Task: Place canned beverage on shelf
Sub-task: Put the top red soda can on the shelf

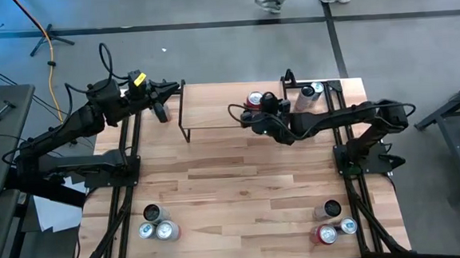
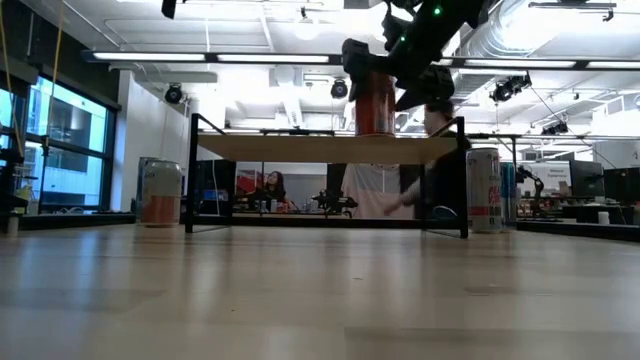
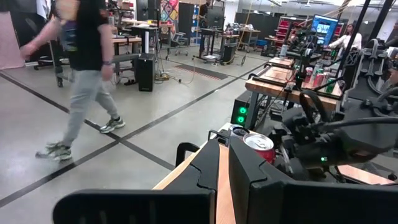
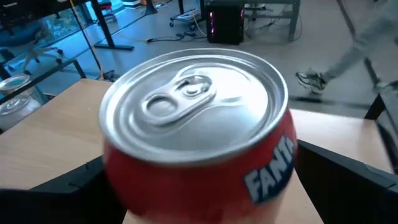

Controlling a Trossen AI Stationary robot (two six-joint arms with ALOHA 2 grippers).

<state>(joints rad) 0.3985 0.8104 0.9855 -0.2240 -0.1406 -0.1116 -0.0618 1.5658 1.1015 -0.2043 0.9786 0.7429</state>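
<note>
The shelf (image 1: 213,110) is a low riser with a light wood top (image 2: 320,148) on thin black legs, standing at the table's far middle. A red-orange Fanta can (image 4: 199,143) stands upright over the shelf's right part (image 2: 375,100). My right gripper (image 1: 258,110) reaches in from the right and is open around it. My left gripper (image 1: 161,103) hovers shut and empty off the shelf's left end, at the table's far left; its fingers (image 3: 224,180) point level toward the can (image 3: 258,143). My right gripper has the can's side wall (image 4: 115,168) between its two widely spread fingers, one on each side, below the top rim. The fingers come from the table's right, slanting slightly down. The can is upright, its bottom level with the shelf top; whether it rests there I cannot tell.
Two more cans (image 1: 309,94) stand at the far right beside the shelf, one showing tall in the low view (image 2: 485,190). Another can (image 2: 160,193) stands at the shelf's left side. Clusters of cans sit near left (image 1: 156,225) and near right (image 1: 332,223). A person walks beyond the table (image 3: 87,68).
</note>
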